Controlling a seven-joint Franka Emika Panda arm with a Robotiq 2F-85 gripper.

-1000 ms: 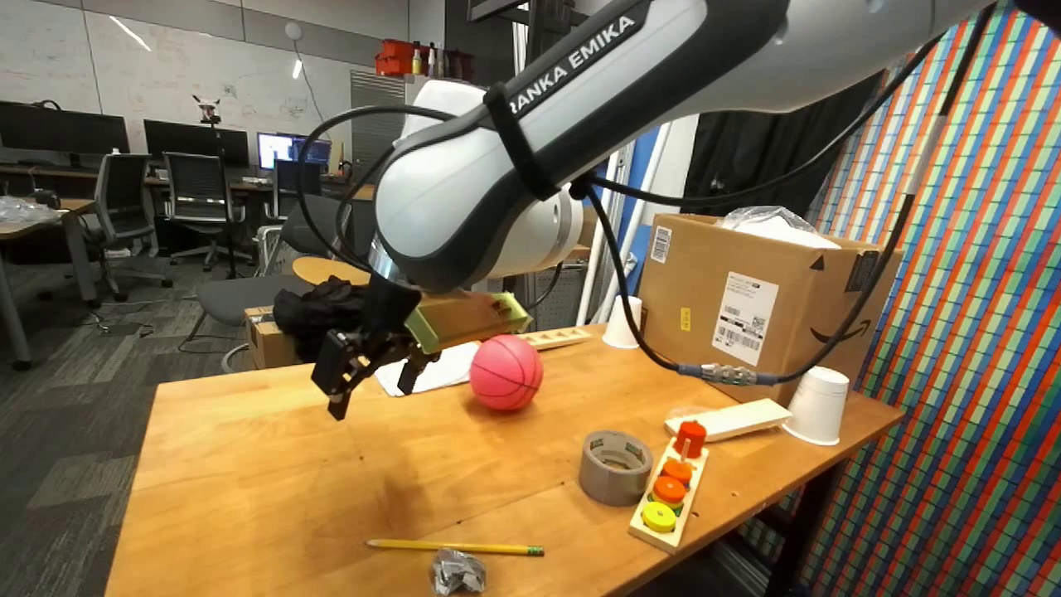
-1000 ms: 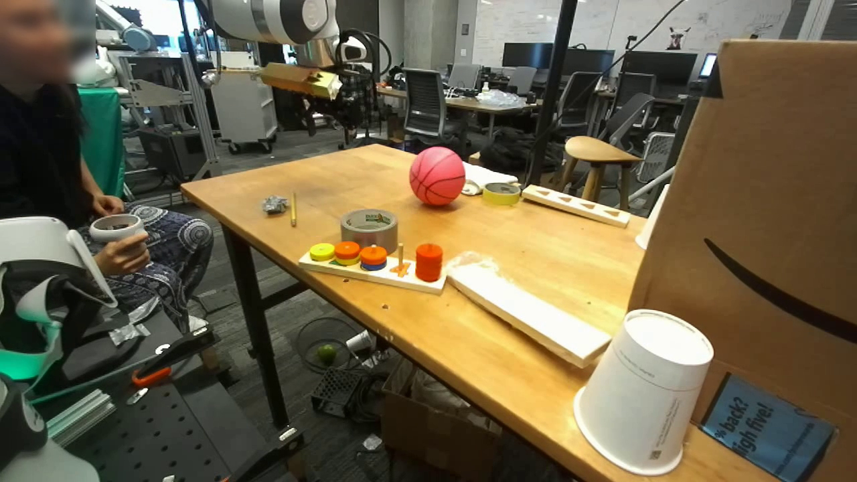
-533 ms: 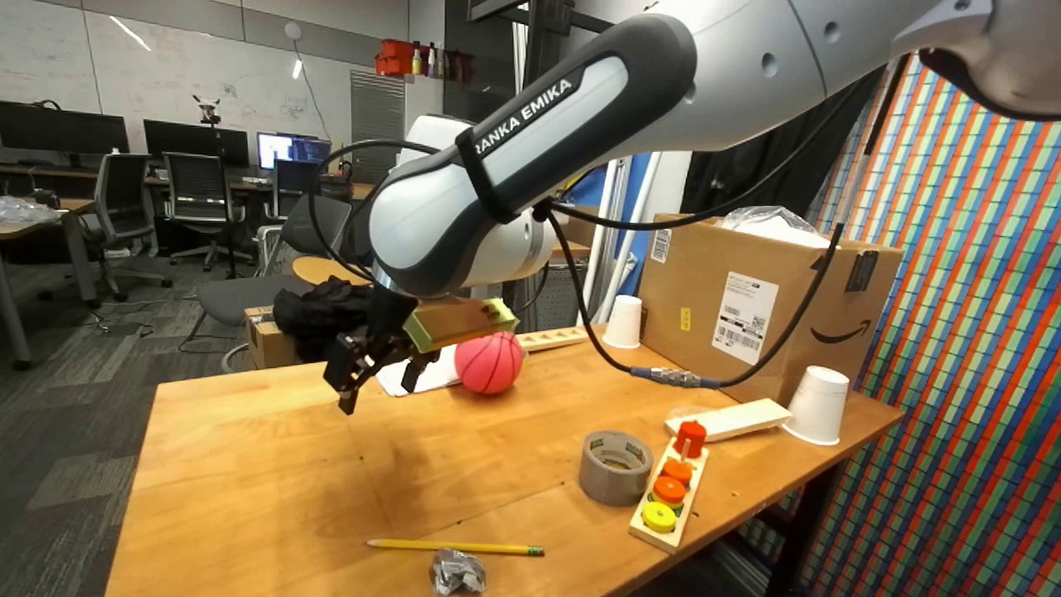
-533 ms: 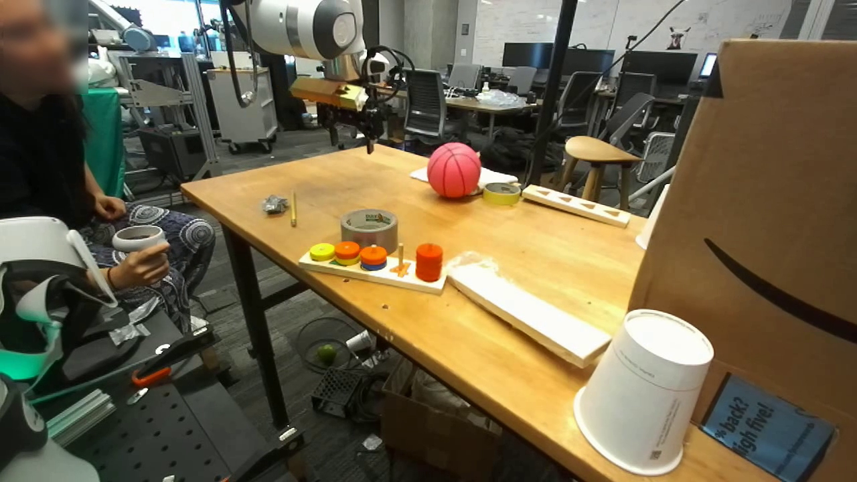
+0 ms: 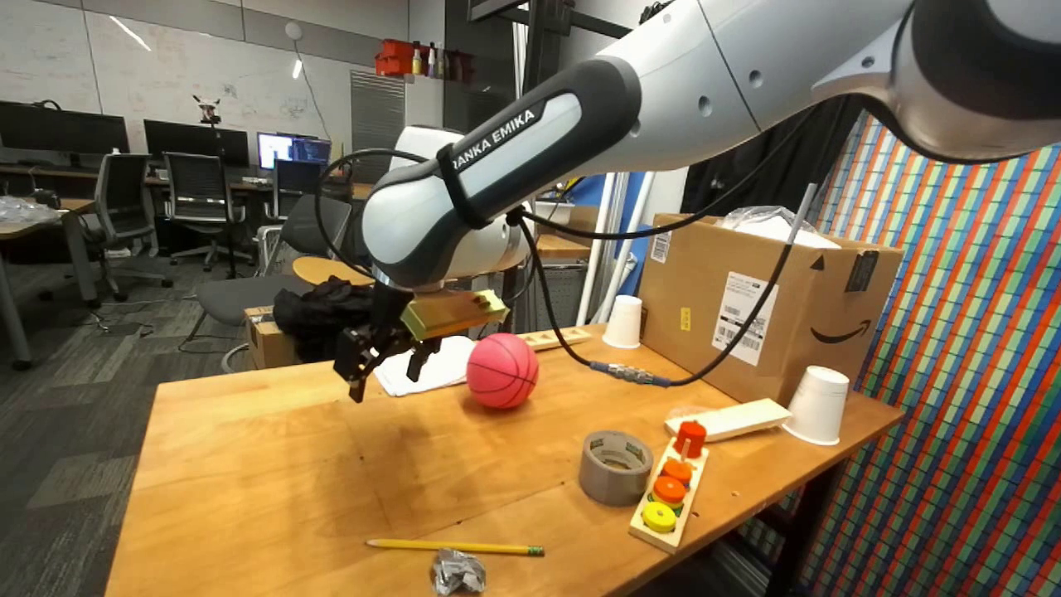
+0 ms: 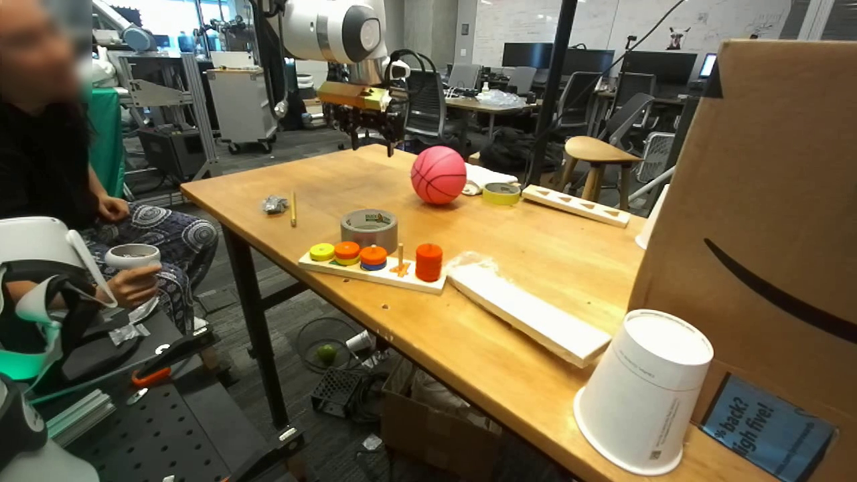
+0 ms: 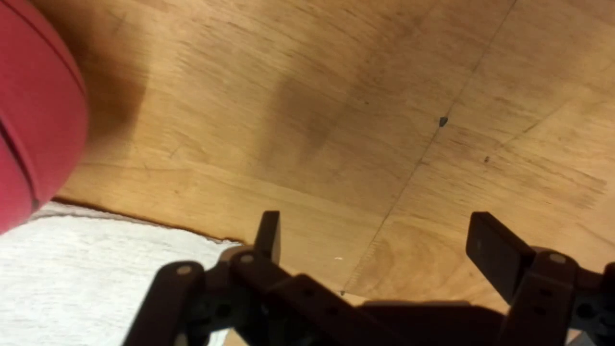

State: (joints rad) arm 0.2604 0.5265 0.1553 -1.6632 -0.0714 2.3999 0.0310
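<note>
Gripper [image 7: 375, 228]: fingers spread apart, nothing held between them. Progress, as judged: positioned above the table [image 7: 240, 57]; no contact or grasp established as yet. Pink ball [image 7: 36, 120] sits at the upper left of the wrist frame, cropped by the frame edge; both exterior views show it whole, resting on the table. Yellow tape roll [image 6: 501, 194], right of centre in an exterior view, does not appear in the wrist view.
</note>
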